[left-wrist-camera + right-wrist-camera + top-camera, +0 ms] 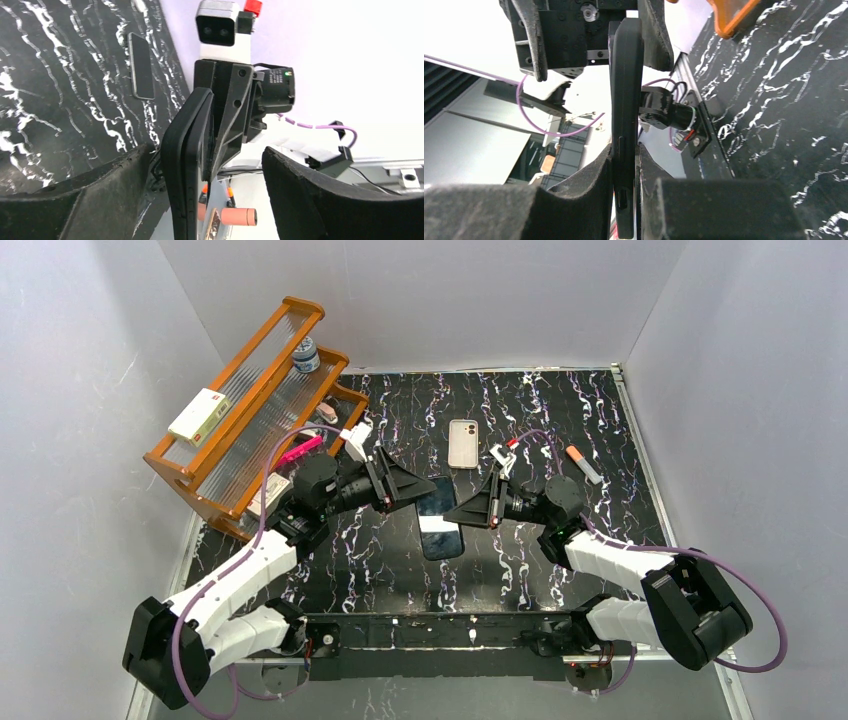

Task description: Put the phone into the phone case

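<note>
Top external view: the phone sits over mid-mat, between both arms. The right gripper is clenched on it, and the right wrist view shows the slab edge-on, pinched between the pads. The left gripper is released, jaws spread wide, with a clear gap beside the phone's edge. The phone case lies flat just beyond, bare mat around every edge.
</note>
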Motion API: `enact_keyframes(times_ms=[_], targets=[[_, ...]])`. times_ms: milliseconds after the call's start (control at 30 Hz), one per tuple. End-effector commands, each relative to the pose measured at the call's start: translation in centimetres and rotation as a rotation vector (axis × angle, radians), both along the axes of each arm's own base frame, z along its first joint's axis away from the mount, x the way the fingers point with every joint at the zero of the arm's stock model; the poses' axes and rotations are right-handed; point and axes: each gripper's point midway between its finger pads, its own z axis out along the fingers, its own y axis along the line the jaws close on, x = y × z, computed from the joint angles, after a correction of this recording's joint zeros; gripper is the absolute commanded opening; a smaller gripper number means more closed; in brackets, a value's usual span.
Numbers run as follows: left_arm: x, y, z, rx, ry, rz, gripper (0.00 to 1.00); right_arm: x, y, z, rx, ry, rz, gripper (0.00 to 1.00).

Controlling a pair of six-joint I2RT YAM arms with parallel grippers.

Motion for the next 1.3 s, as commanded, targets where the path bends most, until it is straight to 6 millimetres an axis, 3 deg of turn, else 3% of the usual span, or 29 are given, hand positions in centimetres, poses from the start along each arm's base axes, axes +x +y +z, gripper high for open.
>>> enact_keyframes(times_ms=[0,267,400,500,800,900,967,1100,1167,1267], targets=[[-1.2,-0.2,3.5,-0.153,-0.075,-0.057,0.77,-1.0,-0.6,5.2,0.149,-0.125,0.031,0.01],[-1.5,-0.2,3.9,-0.232,-0.050,-0.064,0.49,-1.1,-0.6,4.9,0.146,-0.104,0.025,0.01],[-1.4,-0.4,4.2,-0.246,-0.040,-0.066,0.17,-1.2,-0.7,4.8,0.144,-0.102,0.027,0.01],[-1.1,-0.4,4.5,-0.250,-0.044,-0.050,0.01,-1.1,-0.6,4.0,0.116,-0.088,0.025,0.05],[-0.6,-0.5,1.7,-0.145,0.003,-0.043,0.00,-0.4,-0.3,3.0,0.086,-0.051,0.006,0.26],[-0.3,-0.5,1.2,-0.086,-0.008,-0.033,0.00,-0.1,-0.2,2.8,0.078,-0.040,0.003,0.28],[-0.2,-0.5,1.2,-0.070,-0.014,-0.033,0.00,0.1,-0.1,2.7,0.076,-0.034,-0.002,0.26],[-0.1,-0.5,1.4,-0.052,-0.011,-0.035,0.00,0.2,-0.1,2.8,0.095,-0.040,-0.010,0.07],[-0.1,-0.5,1.7,-0.062,-0.005,-0.028,0.15,0.1,-0.2,3.3,0.118,-0.048,-0.002,0.01],[-0.2,-0.4,2.7,-0.099,-0.010,-0.020,0.44,-0.3,-0.4,4.1,0.159,-0.056,0.006,0.01]])
